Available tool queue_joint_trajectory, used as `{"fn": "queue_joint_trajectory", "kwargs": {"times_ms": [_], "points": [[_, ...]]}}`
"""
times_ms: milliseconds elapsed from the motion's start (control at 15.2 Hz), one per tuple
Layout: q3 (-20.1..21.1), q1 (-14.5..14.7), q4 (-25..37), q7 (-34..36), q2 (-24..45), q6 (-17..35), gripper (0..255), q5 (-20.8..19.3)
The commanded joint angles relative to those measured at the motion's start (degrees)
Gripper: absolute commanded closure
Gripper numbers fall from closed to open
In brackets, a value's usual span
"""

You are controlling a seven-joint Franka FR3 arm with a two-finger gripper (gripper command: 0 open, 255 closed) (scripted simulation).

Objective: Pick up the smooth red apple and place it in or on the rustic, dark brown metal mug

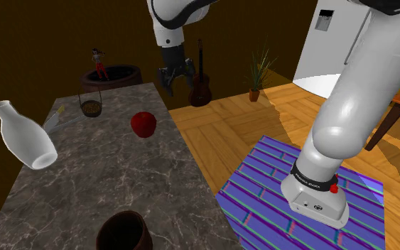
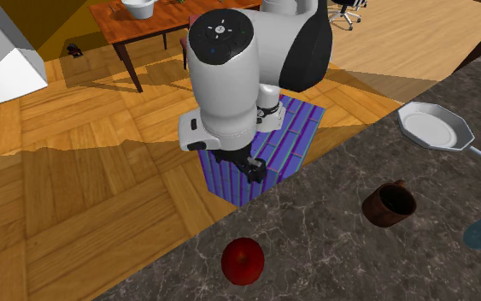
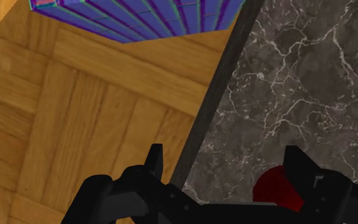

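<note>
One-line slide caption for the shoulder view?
Open gripper hovers over the edge of the marbled counter; red apple untouched, brown mug nearest the camera.

One red apple (image 1: 143, 123), one dark brown mug (image 1: 123, 231) at its six o'clock in the shoulder view, one white vase (image 1: 24, 135), one small pail (image 1: 89, 106), one pale pan (image 2: 435, 126); one guitar (image 1: 201, 82) and one potted plant (image 1: 256, 78) toward its two o'clock.

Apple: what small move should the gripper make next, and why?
Probably shift the open gripper further over the table until the apple sits between its fingers. In the wrist view it hangs above the table's edge, and the apple lies off-centre by one finger, not between them.
</note>
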Motion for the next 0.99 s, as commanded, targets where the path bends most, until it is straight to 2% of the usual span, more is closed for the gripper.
{"fn": "queue_joint_trajectory", "kwargs": {"times_ms": [0, 462, 792, 924], "points": [[0.58, 0.44, 2.94, 1.26, 3.8, 0.96, 0, -0.02], [1.73, 2.59, 18.83, 5.14, 19.46, 1.11, 0, -1.38], [1.89, 5.0, 34.16, 7.36, 31.88, -1.4, 0, -2.64], [1.85, 5.1, 33.97, 7.42, 32.31, -0.76, 0, -2.66]]}}
